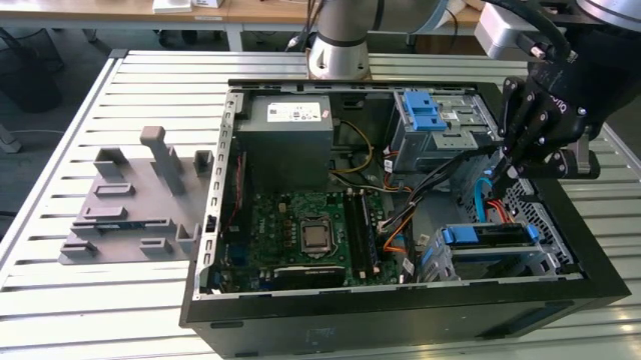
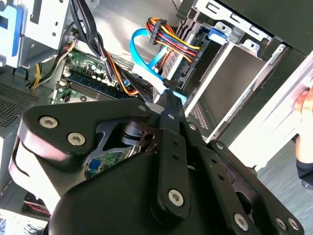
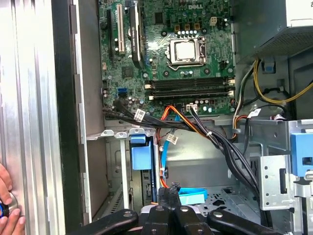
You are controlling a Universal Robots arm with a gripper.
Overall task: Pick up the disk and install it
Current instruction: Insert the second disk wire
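Note:
The disk (image 1: 493, 237) sits edge-up in the lower metal bay near the case's front, its blue bracket facing up. The first wrist view shows that bracket (image 3: 139, 156) inside the bay, and the second wrist view shows its blue tab (image 2: 218, 32). My gripper (image 1: 501, 174) hangs just above the case at the exterior view's right, a little behind the bay. Its fingers (image 2: 168, 105) are pressed together on nothing, above a blue data cable (image 3: 191, 197), which loops down toward the disk.
The open computer case (image 1: 401, 315) lies on a slatted table, with motherboard (image 1: 305, 232), power supply (image 1: 290, 139) and a blue-latched drive cage (image 1: 440, 124). A grey holder block (image 1: 130, 202) stands left of it. A person's hand (image 3: 7, 208) rests at the table edge. Cable bundles (image 3: 205, 132) cross the interior.

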